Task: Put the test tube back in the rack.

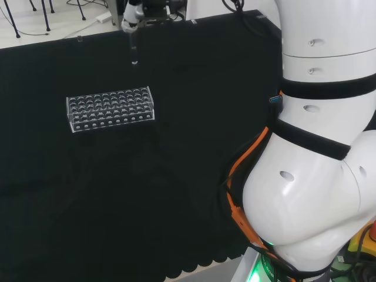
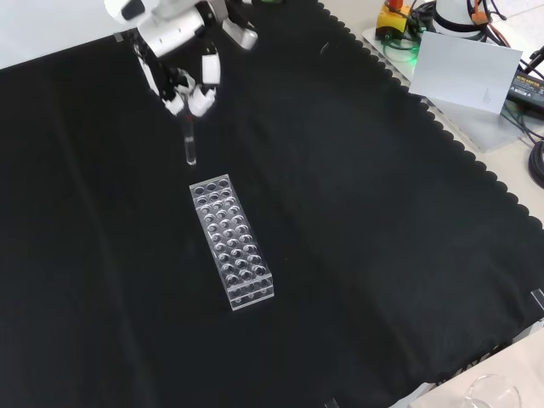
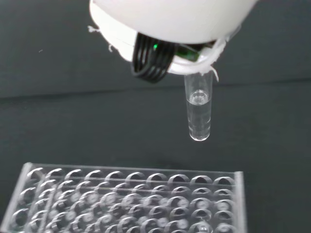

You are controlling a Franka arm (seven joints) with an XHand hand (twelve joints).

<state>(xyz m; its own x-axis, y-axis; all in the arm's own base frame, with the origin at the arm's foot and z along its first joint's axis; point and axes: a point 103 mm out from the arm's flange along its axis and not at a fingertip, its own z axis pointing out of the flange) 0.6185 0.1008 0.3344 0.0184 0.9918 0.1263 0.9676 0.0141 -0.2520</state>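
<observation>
Robot hand (image 2: 189, 72): fingers curled, pinching the upper end of the test tube (image 2: 190, 146). In the front view it stands at the top left, above the far part of the cloth. In the head view the robot hand (image 1: 133, 14) sits at the top edge, over the far side of the worktop.

Test tube: clear, hanging upright from the fingers with its rounded bottom down. The wrist view shows the test tube (image 3: 198, 112) in the air and apart from the rack (image 3: 131, 198), with black cloth visible between the tube's bottom and the rack's nearest edge. In the head view the test tube (image 1: 134, 51) hangs beyond the rack (image 1: 111, 108), towards its right half.

Rack: clear plastic, rows of round holes, lying flat on the cloth. In the front view the rack (image 2: 231, 241) runs lengthwise away from the tube, its short end just below the tube. No hole is filled.

Open room: bare cloth (image 2: 374, 221) lies on all sides of the rack; nothing stands near it.

Surface: black cloth with a scalloped hem (image 2: 442, 127) covers the worktop.

Surroundings: in the front view a white box (image 2: 463, 72) and cables (image 2: 531, 110) lie off the cloth at the right, well apart from the rack. In the head view the arm's white links (image 1: 320, 147) stand at the right.
</observation>
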